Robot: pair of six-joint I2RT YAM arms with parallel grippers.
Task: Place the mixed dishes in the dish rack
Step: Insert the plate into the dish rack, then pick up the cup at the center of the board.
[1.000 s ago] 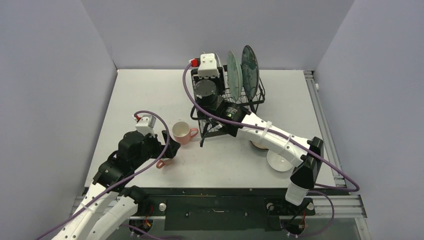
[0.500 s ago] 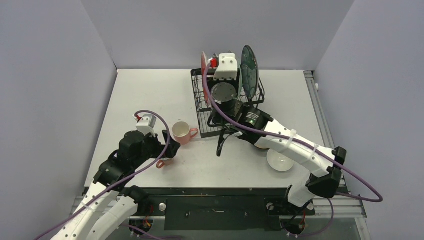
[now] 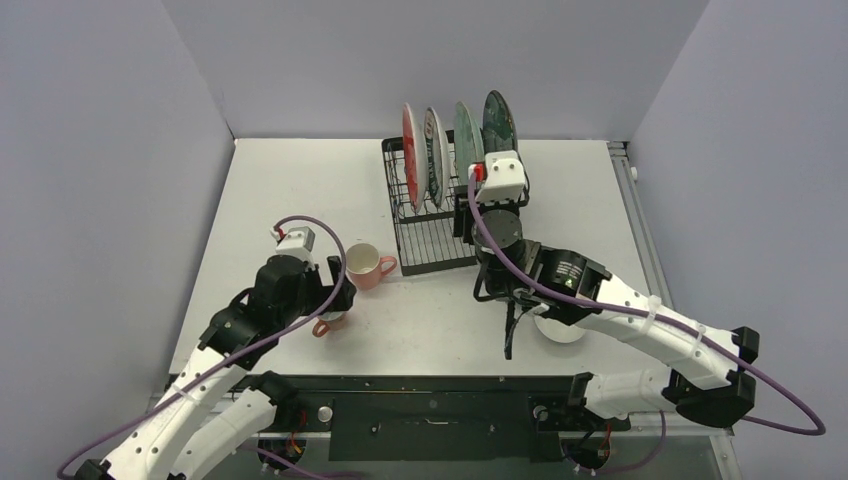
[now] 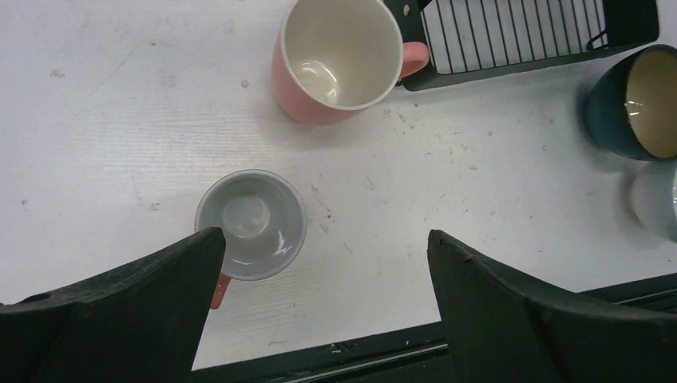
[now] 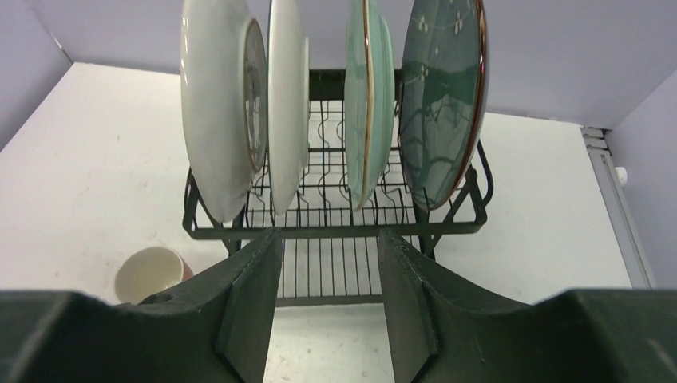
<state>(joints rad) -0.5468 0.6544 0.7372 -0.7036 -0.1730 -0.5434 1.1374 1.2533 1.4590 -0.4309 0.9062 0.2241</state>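
Directly under the left gripper [image 4: 323,239] stood the white orange-handled mug [image 4: 251,223], upright on the table [image 4: 96,120]. It sat well below one of the widely parted, empty fingers [image 4: 160,303], handle tucked beneath it. Just ahead of that gripper sat the pink mug [image 4: 339,52], its handle right at the corner of the dish rack [image 3: 425,235]. Off beyond the other finger waited a dark bowl [image 4: 639,104] and a small white bowl [image 4: 659,199].

The right gripper [image 5: 327,239] hung spread and empty too, facing four plates [image 5: 219,104] upright in the slots ahead of it.

We judged the white mug the piece in hand. We wanted the fingers shifted sideways until the cup was centred between them, or one finger dropped inside the rim. Then straight down, a gentle squeeze on the wall rather than the handle, and a clean lift before swinging, because that pink mug stood close ahead.
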